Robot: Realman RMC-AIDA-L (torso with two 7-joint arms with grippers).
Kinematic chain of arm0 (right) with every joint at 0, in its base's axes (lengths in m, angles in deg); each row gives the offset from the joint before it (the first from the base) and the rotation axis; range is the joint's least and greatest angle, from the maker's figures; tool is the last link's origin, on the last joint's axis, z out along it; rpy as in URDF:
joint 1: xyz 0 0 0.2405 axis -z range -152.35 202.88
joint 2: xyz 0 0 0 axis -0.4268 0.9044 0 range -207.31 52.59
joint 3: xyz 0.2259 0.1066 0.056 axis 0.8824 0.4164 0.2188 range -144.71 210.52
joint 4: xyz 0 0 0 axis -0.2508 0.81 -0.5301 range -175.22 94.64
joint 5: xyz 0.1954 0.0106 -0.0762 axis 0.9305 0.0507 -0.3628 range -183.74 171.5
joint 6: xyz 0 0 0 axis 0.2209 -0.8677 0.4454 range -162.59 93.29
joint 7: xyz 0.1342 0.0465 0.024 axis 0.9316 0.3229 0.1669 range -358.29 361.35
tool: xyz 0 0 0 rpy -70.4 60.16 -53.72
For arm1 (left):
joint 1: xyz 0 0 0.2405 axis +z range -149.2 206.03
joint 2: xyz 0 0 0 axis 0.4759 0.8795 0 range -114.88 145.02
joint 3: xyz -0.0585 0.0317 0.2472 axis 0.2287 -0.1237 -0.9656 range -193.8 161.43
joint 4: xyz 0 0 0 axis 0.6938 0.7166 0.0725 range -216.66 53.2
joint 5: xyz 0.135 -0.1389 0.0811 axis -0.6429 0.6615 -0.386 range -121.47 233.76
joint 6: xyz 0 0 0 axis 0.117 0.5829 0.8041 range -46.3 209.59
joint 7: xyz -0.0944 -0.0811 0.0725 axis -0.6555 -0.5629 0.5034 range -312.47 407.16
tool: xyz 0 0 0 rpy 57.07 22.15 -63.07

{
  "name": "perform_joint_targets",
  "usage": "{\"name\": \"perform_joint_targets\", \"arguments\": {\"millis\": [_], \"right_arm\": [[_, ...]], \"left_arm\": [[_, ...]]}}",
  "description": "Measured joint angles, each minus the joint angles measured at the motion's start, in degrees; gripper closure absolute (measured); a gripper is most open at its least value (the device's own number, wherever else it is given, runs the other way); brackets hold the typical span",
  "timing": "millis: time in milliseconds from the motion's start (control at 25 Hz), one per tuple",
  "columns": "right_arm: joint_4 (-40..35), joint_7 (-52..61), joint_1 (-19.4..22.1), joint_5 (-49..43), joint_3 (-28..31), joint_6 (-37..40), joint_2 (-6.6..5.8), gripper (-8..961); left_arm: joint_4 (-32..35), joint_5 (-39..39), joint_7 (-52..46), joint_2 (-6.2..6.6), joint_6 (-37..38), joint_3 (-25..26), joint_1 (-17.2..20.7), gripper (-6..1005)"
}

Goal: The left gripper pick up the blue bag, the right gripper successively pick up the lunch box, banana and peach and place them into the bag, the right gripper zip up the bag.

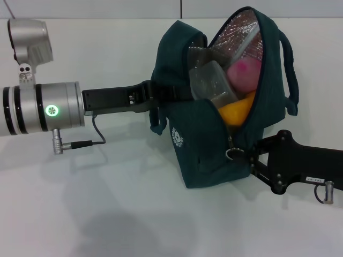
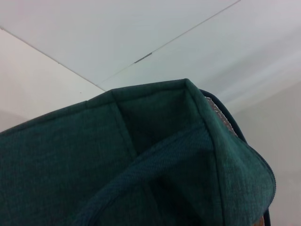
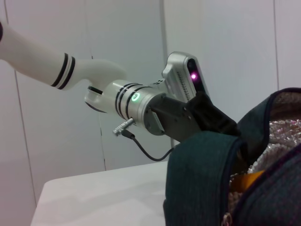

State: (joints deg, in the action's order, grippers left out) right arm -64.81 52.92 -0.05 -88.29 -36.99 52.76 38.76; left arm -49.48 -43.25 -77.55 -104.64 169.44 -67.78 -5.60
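The blue bag [image 1: 206,144] stands open on the white table, its silver foil lining showing. Inside it are the clear lunch box [image 1: 213,80], the pink peach [image 1: 244,72] and the yellow-orange banana [image 1: 238,110]. My left gripper [image 1: 153,93] reaches in from the left and is shut on the bag's upper edge by a handle, its fingertips hidden by fabric. My right gripper [image 1: 242,155] sits low at the bag's front, closing on the ring-pull zipper [image 1: 231,153]. The bag's fabric [image 2: 141,165] fills the lower half of the left wrist view. The right wrist view shows the bag [image 3: 202,179] and the left gripper [image 3: 211,120].
The white table [image 1: 107,203] runs to a pale wall behind. A cable [image 1: 96,136] hangs under my left wrist. The bag's far handle [image 1: 292,80] loops out on the right side.
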Motion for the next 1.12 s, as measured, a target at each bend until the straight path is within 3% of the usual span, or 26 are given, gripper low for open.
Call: {"name": "perform_joint_targets", "arguments": {"millis": [80, 640, 1120], "right_arm": [[0.0, -0.01, 0.0, 0.26, 0.01, -0.02, 0.01, 913], [-2.87, -2.34, 4.18, 3.76, 1.12, 5.96, -0.79, 935], [-2.81, -3.76, 3.57, 5.98, 1.79, 8.71, -0.38, 935]], "left_arm": [[0.0, 0.03, 0.0, 0.0, 0.0, 0.04, 0.03, 962], [0.0, 0.08, 0.0, 0.09, 0.0, 0.24, 0.24, 961], [0.0, 4.13, 1.96, 0.09, 0.29, 0.06, 2.06, 953]]}}
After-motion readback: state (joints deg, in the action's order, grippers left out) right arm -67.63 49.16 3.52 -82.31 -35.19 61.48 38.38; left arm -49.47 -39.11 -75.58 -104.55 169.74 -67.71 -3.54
